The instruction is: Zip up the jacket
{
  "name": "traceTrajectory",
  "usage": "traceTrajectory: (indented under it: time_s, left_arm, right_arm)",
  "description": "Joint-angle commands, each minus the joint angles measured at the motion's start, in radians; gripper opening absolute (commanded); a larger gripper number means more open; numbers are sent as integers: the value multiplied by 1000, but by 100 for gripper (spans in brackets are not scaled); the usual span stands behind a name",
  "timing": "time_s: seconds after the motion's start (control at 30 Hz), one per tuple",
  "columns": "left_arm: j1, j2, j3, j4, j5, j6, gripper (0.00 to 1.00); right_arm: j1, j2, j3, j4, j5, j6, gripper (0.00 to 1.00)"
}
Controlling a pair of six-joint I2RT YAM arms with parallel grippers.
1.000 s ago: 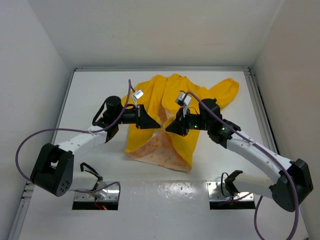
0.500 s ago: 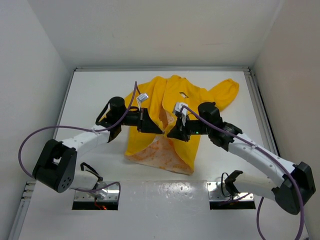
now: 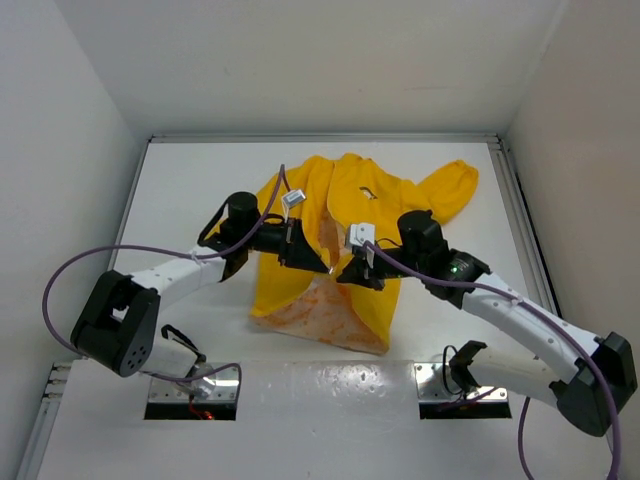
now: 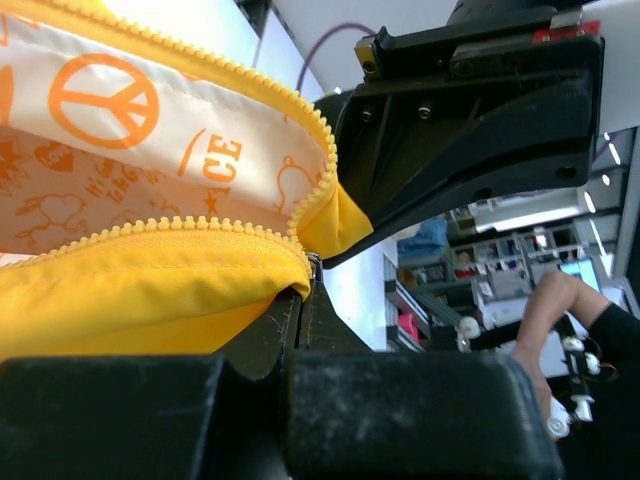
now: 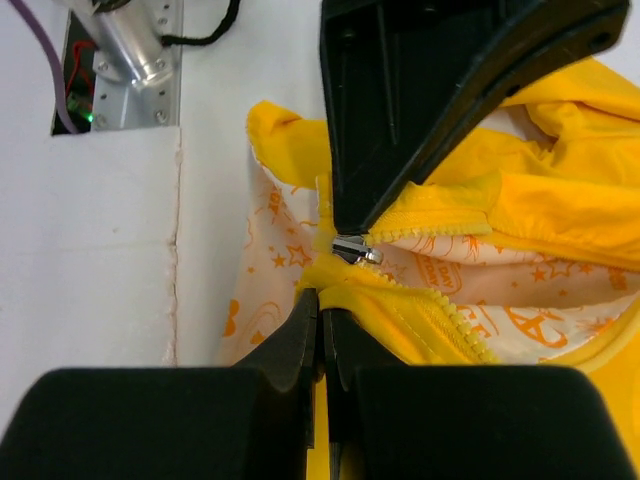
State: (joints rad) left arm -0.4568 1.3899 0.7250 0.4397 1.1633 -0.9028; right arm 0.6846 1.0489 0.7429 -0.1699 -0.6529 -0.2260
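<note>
The yellow jacket (image 3: 365, 205) lies on the white table with its front partly open, showing pale orange-printed lining (image 3: 315, 305). My left gripper (image 3: 322, 263) and my right gripper (image 3: 346, 273) meet at the lower front of the jacket. In the right wrist view the right gripper (image 5: 321, 298) is shut on a fold of yellow fabric just below the metal zipper slider (image 5: 356, 250). The left fingers (image 5: 400, 120) come down onto that slider. In the left wrist view the left gripper (image 4: 306, 288) is shut at the zipper's end, with yellow teeth (image 4: 180, 225) running off to the left.
White walls enclose the table on three sides. One sleeve (image 3: 452, 185) stretches to the back right. Two metal mounting plates (image 3: 192, 388) (image 3: 465, 385) sit at the near edge. A purple cable (image 3: 70, 290) loops beside the left arm.
Both grippers have shifted slightly to the right and toward the near edge, staying together on the jacket's front. The jacket's lower part has shifted a little with them.
</note>
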Motion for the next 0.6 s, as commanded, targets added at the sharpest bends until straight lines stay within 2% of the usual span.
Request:
traceTrajectory:
  time_s: [0.0,0.3,0.4,0.43,0.53,0.57]
  left_arm:
    - [-10,15,68,-12,30,42,0]
    - [-28,26,88,-53,50,76,0]
    - [-28,26,79,-29,41,76,0]
    - [-28,14,68,-16,26,65,0]
    - [-28,3,42,60,15,30,0]
    - [-28,-6,42,74,15,21,0]
  right_arm:
    - [26,-23,13,-66,-114,-122,0]
    - [27,-38,27,-172,-169,-288,0]
    - [26,-46,16,-157,-150,-276,0]
    - [26,-47,13,-129,-139,-236,2]
    - [26,-64,-14,-102,-74,-158,16]
    - [26,-72,-23,-51,-56,-86,25]
